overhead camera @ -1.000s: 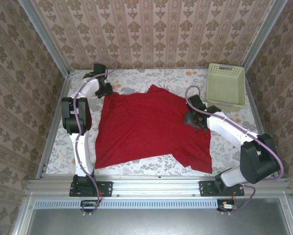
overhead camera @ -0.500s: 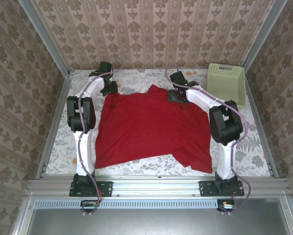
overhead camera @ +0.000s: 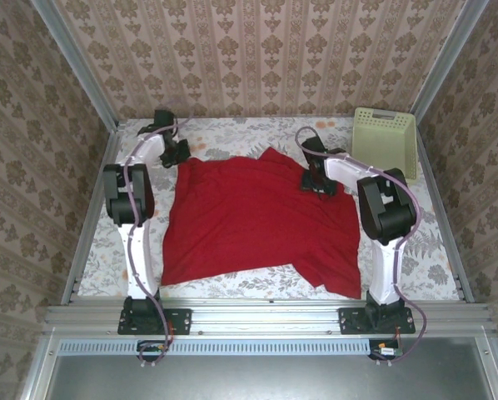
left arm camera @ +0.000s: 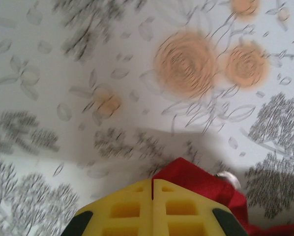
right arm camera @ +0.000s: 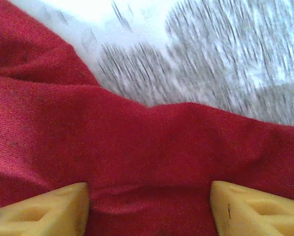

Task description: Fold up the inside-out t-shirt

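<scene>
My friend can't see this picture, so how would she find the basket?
Find the flowery table between the patterned walls. Look past the red shirt to the table's far right corner. The basket sits there: pale green, stiff and open-topped, unlike the flat cloth.

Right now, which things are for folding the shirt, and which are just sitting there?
For the job:
red t-shirt, spread on the table
left claw, shut at the shirt's far corner
right claw, open over the shirt's far edge

Just lying about:
pale green basket, in the far right corner, apart from the shirt
flowery tablecloth under everything
</scene>
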You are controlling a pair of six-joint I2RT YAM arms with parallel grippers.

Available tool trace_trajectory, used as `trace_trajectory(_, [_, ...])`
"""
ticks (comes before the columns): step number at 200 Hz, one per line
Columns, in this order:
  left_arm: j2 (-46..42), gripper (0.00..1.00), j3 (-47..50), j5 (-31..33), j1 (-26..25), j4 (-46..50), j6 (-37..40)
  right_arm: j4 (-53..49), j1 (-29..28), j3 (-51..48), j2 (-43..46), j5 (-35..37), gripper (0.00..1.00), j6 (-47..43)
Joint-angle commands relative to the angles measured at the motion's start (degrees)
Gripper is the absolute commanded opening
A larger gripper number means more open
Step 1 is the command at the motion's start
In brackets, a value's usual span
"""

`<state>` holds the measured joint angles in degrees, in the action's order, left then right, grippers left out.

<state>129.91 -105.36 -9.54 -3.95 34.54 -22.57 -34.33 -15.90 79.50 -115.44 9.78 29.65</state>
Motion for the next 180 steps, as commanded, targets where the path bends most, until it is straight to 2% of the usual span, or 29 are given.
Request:
trace_trajectory(1, [-9.23, 0.0, 7.18, -8.68, 1.96, -7.95, -7.3, -1.09, 0.07, -9.2, 6.17, -2.4, 0.64, 4.53])
trace_trajectory(25, [-17.18, 0.0, 17.57, -13.43, 2.28, -15.51, -11.78, 1.94, -2.75, -19.1, 13.65, -2.22, 0.63, 6.39])
trace_trajectory(51, [-26.32, 0.0, 31.1, -18.57, 2.95, -26.41, -17.59, 0.59, -7.08, -24.85, 20.27, 1.98, 0.63, 8.22])
trace_trajectory(72, [-32.41, 0.0, 41.23, -23.5, 3.38, -36.01, -22.84, 0.29, -7.75, -25.98, 25.22, 3.82, 0.63, 7.07])
trace_trajectory(99, [-38.06, 0.0, 48.99, -24.08, 2.43, -39.16, -24.38, 1.81, -7.58, -20.99, 28.65, 6.45, 0.67, 1.51])
trace_trajectory(125, [-41.73, 0.0, 53.97, -23.11, 2.28, -39.56, -23.58, 3.35, -6.64, -11.13, 22.93, 3.81, 0.68, -2.99])
trace_trajectory(180, [-48.54, 0.0, 62.0, -23.02, 2.24, -42.52, -24.02, -1.73, -5.81, 15.85, -1.86, -1.15, 0.62, -6.73])
